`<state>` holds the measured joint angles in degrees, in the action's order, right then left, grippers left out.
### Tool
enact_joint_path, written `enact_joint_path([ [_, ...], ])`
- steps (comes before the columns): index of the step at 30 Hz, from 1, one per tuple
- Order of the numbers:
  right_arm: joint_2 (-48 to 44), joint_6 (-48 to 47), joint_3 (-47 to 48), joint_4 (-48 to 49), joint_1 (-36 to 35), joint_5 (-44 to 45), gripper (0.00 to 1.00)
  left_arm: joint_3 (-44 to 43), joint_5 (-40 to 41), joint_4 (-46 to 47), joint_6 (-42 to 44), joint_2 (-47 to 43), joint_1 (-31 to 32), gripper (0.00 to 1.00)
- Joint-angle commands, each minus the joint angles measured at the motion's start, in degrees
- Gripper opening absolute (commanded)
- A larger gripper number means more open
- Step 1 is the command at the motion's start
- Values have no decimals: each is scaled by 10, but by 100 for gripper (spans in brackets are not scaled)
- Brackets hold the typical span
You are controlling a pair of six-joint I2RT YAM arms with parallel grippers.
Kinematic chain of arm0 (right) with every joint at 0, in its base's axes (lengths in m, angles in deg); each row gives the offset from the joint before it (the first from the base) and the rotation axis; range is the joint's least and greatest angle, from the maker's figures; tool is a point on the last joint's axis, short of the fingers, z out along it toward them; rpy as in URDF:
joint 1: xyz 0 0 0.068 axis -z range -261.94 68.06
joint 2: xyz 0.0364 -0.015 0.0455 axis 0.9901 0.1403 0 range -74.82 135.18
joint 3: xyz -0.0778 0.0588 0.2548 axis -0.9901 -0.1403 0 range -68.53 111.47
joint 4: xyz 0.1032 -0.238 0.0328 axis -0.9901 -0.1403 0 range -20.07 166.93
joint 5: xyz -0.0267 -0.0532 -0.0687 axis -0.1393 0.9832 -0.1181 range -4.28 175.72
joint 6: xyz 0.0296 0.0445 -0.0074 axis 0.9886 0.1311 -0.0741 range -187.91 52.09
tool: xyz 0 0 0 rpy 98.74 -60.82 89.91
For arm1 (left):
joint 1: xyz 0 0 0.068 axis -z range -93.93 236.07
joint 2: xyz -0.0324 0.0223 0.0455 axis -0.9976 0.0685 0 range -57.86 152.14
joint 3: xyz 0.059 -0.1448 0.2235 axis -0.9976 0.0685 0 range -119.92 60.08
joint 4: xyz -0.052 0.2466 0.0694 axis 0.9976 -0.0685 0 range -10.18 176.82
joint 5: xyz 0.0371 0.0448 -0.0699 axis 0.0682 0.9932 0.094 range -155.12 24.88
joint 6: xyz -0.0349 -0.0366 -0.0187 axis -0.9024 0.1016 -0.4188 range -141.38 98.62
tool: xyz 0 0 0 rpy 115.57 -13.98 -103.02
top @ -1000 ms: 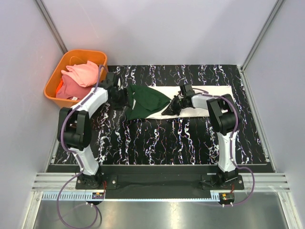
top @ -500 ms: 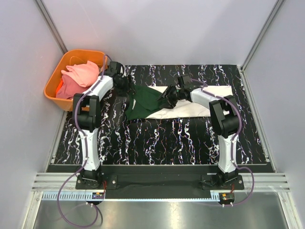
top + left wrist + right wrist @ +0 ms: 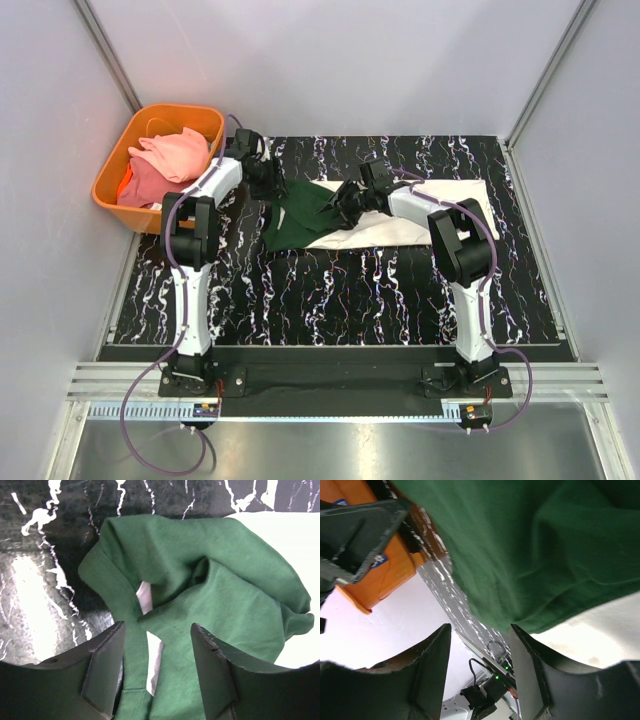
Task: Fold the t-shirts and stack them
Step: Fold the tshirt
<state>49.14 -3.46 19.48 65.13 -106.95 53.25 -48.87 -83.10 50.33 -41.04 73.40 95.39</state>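
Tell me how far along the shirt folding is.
Early. Nothing is stacked yet. In hand: the cream shirt lies on the table with its green sleeve flopped over, and the left claw and right claw hover open at that sleeve. Left: finishing this fold, then the pink shirts waiting in the orange bin.

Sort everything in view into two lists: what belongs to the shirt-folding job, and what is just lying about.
Belongs to the job:
- cream t-shirt with green sleeves, lying on the mat
- pink t-shirt, in the basket
- coral t-shirt, in the basket on top of the pink one

Just there:
- orange basket, holding the two shirts
- black marbled mat
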Motion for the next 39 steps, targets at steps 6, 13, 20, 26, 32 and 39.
enact_joint_path([
  [6,1,9,-14,3,-3,0,57,-15,-36,29,-11,16,2,58],
  [13,18,11,-4,2,-4,0,57,-22,-43,29,-15,29,6,47],
  [20,32,18,6,3,-6,0,56,-14,-38,28,-15,22,7,29],
  [26,45,23,32,2,-7,-2,50,-13,-41,27,-30,8,7,8],
  [32,51,31,39,2,-9,0,42,-9,-38,22,-52,-7,7,0],
  [39,39,18,45,2,-8,-3,14,-9,-41,10,-84,-36,7,0],
])
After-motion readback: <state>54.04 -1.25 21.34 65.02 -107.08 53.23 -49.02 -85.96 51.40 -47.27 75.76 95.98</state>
